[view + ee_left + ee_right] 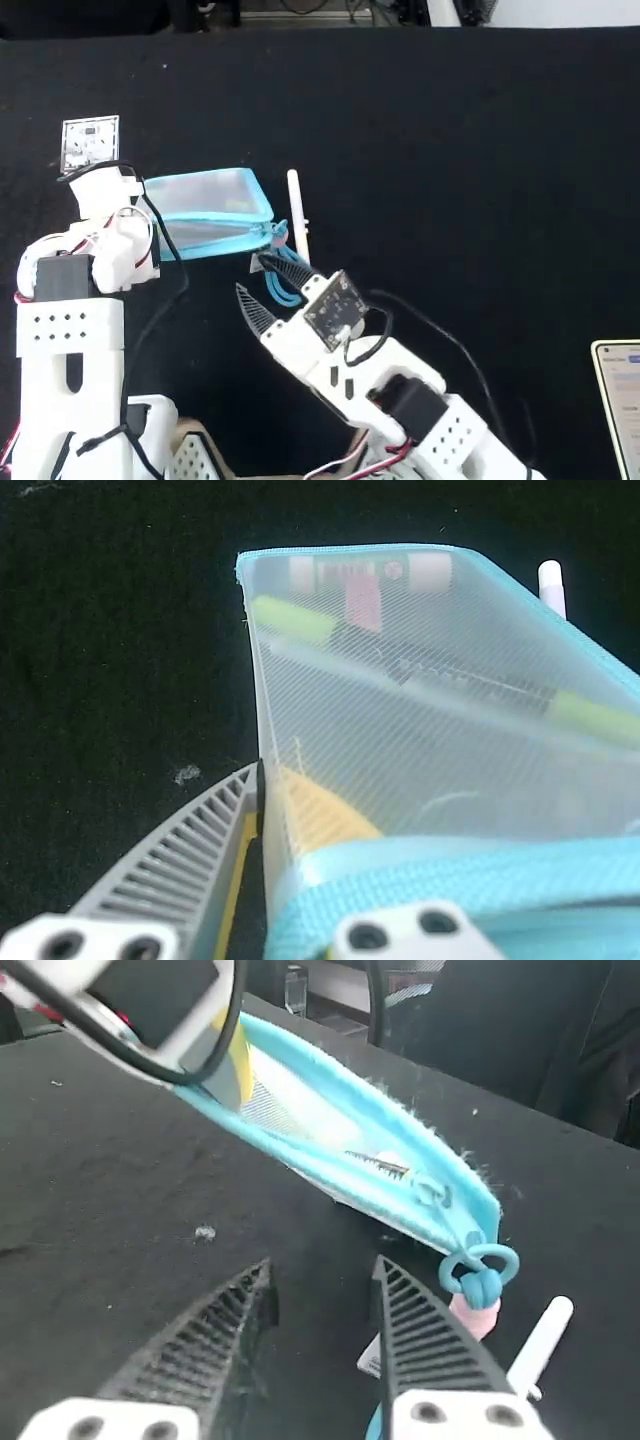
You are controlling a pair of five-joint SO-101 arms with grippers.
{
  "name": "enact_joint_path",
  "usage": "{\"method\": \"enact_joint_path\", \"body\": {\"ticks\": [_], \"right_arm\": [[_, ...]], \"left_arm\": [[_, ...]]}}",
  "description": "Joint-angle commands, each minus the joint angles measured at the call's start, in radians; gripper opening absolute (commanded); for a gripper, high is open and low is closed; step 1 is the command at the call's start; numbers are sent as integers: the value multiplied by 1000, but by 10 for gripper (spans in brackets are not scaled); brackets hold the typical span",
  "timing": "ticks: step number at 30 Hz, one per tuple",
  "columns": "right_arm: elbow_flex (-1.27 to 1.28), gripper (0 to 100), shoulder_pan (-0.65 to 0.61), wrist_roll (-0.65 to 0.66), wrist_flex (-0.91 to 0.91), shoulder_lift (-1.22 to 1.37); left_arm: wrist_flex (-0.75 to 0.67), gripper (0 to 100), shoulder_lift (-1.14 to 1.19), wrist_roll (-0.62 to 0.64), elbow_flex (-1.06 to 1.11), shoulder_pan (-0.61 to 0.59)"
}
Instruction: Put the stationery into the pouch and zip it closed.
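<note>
Left gripper point(258, 810) is clenched on the near end of the pouch point(210, 205), its grey ribbed finger point(190, 870) pressed to the side wall and a yellow pad showing through from the other side. Judging by that pinch on one corner, it serves as an anchor, so that the bag stands on edge with its mouth up and does not slide when the other end is tugged. Ahead of this gripper the pouch is a flat, soft wallet of clear plastic with a fine mesh weave, bound in turquoise tape; a green-tipped pen point(300, 623) and a pink piece lie inside against the wall. The mouth gapes between its two blue edges, so the zip looks undone. Right gripper point(322, 1265) stands released over the black table point(480, 150), its dark toothed fingers spread, just short of the far end of the pouch. Just beyond its fingertips the zip pull point(480, 1265), a knotted loop of blue cord, dangles from the slider, probably the next thing to be taken. Beside that pull a slim white pen point(540, 1338) lies on the table outside the pouch, so packing seems unfinished.
</note>
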Motion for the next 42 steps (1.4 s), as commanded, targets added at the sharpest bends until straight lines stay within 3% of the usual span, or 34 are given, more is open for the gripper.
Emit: {"method": "enact_joint_path", "body": {"ticks": [1,8,21,28,36,42], "right_arm": [[70,134,11,-15,-147,-8],[91,134,-34,-21,-262,-10],[91,135,-32,-23,-259,-8],[-27,176,-34,-86,-54,-8],[-10,155,-34,-101,-101,-7],[-163,152,-34,-101,5,131]], "left_arm": [[0,30,6,15,27,-16],[0,30,6,15,27,-16],[0,30,6,15,27,-15],[0,30,6,15,27,-13],[0,30,6,15,27,-15],[0,30,6,15,27,-13]]}}
